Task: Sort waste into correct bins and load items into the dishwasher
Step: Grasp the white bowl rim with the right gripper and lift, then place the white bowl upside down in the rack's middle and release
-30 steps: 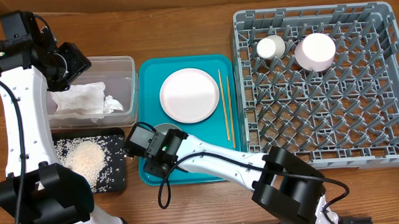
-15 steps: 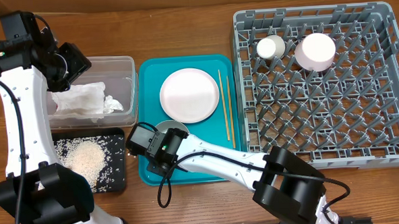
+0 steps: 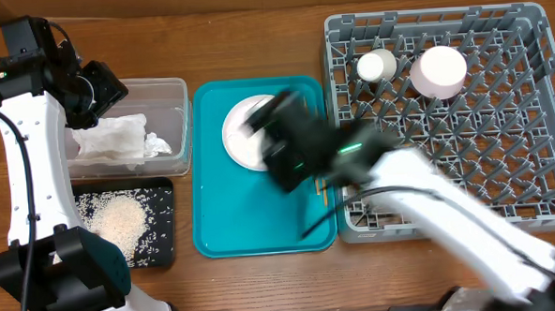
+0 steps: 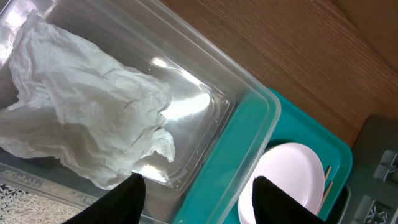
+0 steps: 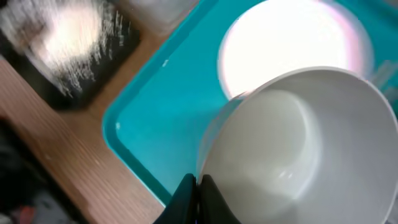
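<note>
Because the right arm [image 3: 420, 191] was smeared with blur overhead, its claw [image 5: 196, 186] could only be read from the wrist view. There it was clenched on the rim of the grey bowl [image 5: 298, 143], over the teal tray [image 5: 161, 118] and plate [image 5: 286, 43]. The arm hid part of the plate and of the chopsticks [image 3: 306, 112]. The left claw [image 4: 199, 202] hung released over the tub [image 4: 249, 106] holding the napkin [image 4: 81, 124]. Rice [image 3: 121, 219] lay in the black tray [image 3: 162, 185]. The cup [image 3: 377, 65] and pink bowl [image 3: 440, 71] sat in the rack [image 3: 539, 116] on the wooden table [image 3: 254, 44].
</note>
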### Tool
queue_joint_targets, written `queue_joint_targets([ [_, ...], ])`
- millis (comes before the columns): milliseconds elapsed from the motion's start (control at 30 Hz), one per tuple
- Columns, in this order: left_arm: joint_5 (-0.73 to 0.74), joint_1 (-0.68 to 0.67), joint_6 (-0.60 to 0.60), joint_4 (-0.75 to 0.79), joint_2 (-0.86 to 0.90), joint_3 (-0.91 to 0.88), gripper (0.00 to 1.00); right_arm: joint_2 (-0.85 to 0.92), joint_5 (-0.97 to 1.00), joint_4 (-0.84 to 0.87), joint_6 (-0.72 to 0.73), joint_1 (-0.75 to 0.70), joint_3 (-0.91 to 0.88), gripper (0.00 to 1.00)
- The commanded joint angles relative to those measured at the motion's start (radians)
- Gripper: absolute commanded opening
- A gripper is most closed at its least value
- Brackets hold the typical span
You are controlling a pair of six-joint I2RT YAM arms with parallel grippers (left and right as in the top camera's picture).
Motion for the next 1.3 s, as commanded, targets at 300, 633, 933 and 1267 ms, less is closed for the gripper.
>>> queue_joint_targets([
  [300, 0.006, -0.004, 0.024, -0.003, 0.005, -0.006, 0.58, -0.094, -0.927, -0.157, -0.136, -0.685, -0.119, 0.04],
  [633, 0.005, -0.004, 0.024, -0.002, 0.005, -0.006, 0.58, -0.093, -1.130, 0.015, -0.175, -0.967, -0.441, 0.04],
  [933, 0.005, -0.004, 0.024, -0.002, 0.005, -0.006, 0.58, -0.093, -1.103, 0.075, -0.174, -1.093, -0.526, 0.04],
  [1267, 0.005, -0.004, 0.024, -0.003, 0.005, -0.006, 0.58, -0.093, -1.065, 0.159, -0.093, -1.107, -0.526, 0.04],
])
